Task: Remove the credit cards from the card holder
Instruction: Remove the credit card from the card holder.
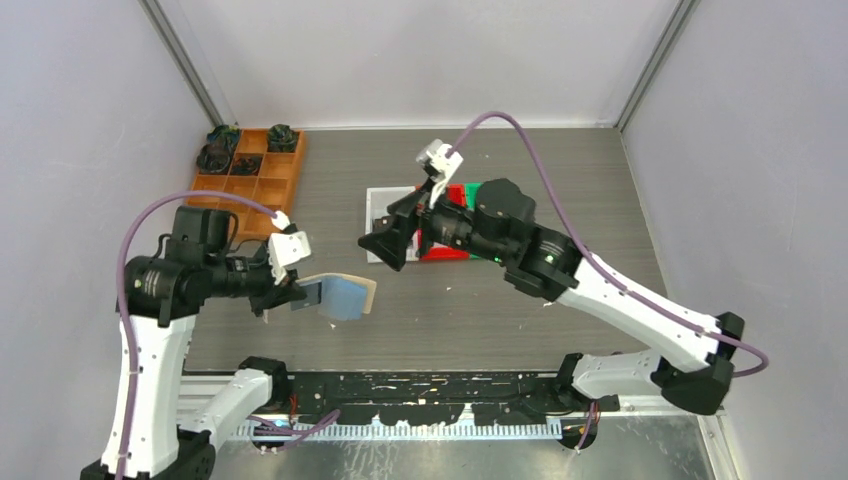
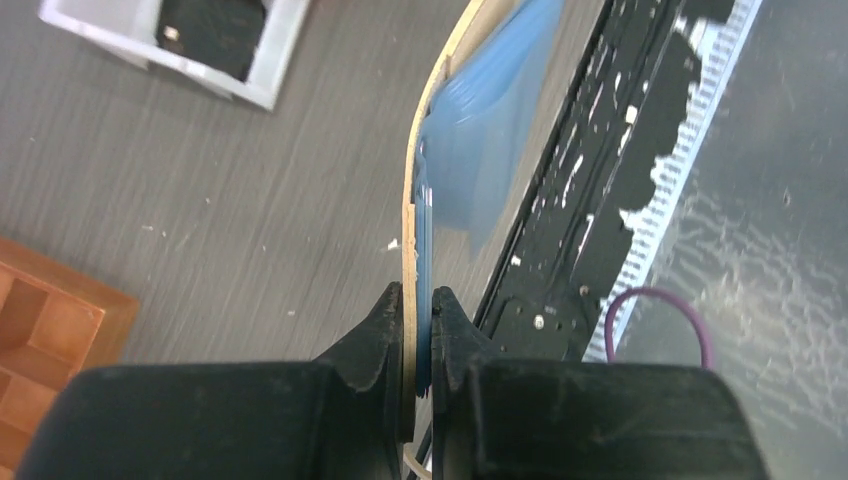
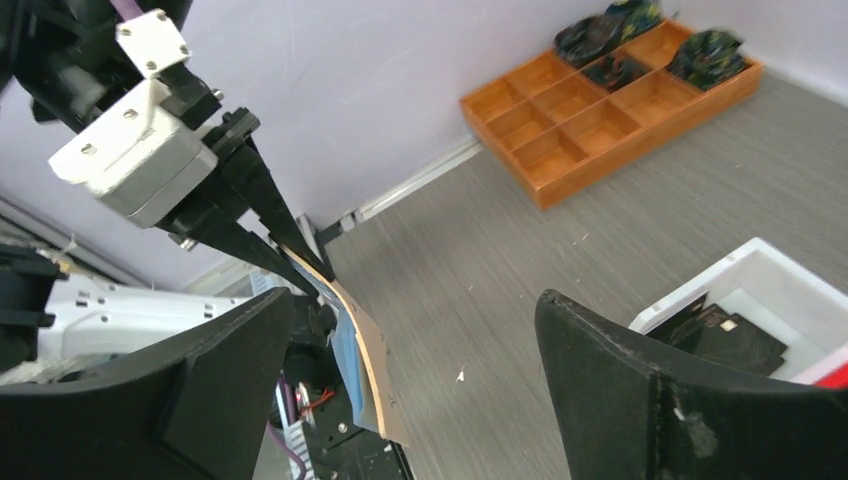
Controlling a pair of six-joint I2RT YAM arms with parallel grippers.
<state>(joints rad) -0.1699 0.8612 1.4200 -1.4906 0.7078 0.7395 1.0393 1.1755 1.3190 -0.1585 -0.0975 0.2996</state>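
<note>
Tan on its outside and shiny blue within, the card holder (image 1: 345, 296) hangs above the table (image 1: 560, 180), nearer the arm bases than the white bin (image 1: 371, 215) and off to its left. The left gripper (image 2: 418, 300) is clamped on the holder's edge, one finger on each face. The right gripper (image 1: 388, 245) hovers over the white bin with its jaws spread wide, holding nothing. Black credit cards lie overlapping inside that bin. An orange-brown tray (image 1: 270, 190) sits farther left of the bin, toward the far wall.
</note>
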